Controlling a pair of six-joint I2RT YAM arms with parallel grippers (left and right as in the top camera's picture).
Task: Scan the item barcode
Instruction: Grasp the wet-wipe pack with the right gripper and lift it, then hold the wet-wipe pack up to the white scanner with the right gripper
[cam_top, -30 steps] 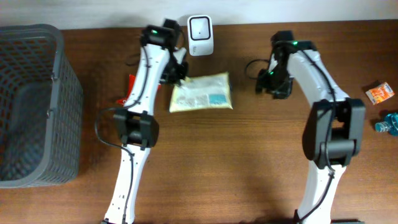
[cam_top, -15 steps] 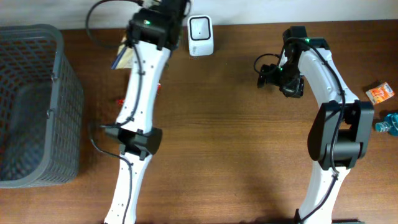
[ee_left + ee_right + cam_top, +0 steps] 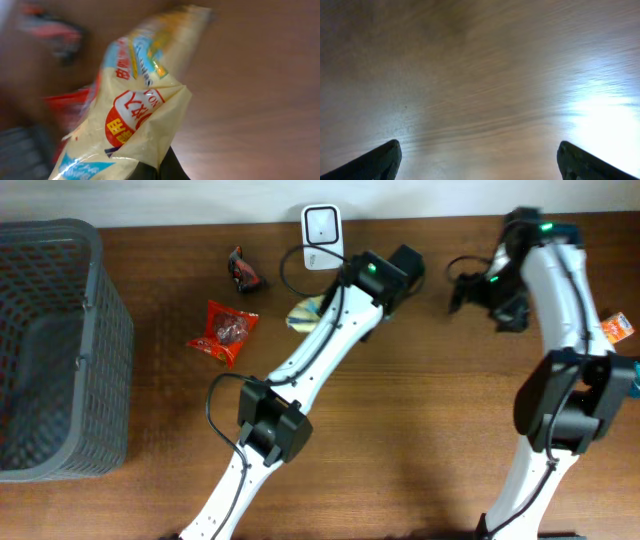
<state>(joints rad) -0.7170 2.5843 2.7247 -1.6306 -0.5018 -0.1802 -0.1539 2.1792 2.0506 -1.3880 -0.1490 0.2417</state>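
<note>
The yellow packet (image 3: 304, 312) is gripped by the left hand (image 3: 159, 169), which is clenched on its lower edge; in the left wrist view the packet (image 3: 140, 107) fills the middle of the frame, tilted, with a red and white label turned towards the camera and a dark finger (image 3: 172, 167) seen just beneath it. From above, the packet is found near the back edge of the counter (image 3: 400, 430), just in front of the white scanner (image 3: 322, 225) and partly hidden under the left arm, which is stretched across from the front edge; whether the packet rests on the counter or is raised above it cannot be told. The right hand (image 3: 480, 162) is released, its two fingertips (image 3: 380, 160) spread wide with nothing between them, only bare wood below; in the overhead view it (image 3: 466, 285) is placed towards the back right corner, well apart from the packet. A grey basket (image 3: 90, 330) is set at the left edge. A red packet (image 3: 222, 332) and a small dark wrapper (image 3: 243, 270) lie between the basket and the scanner, and an orange packet (image 3: 612, 330) lies at the right edge
</note>
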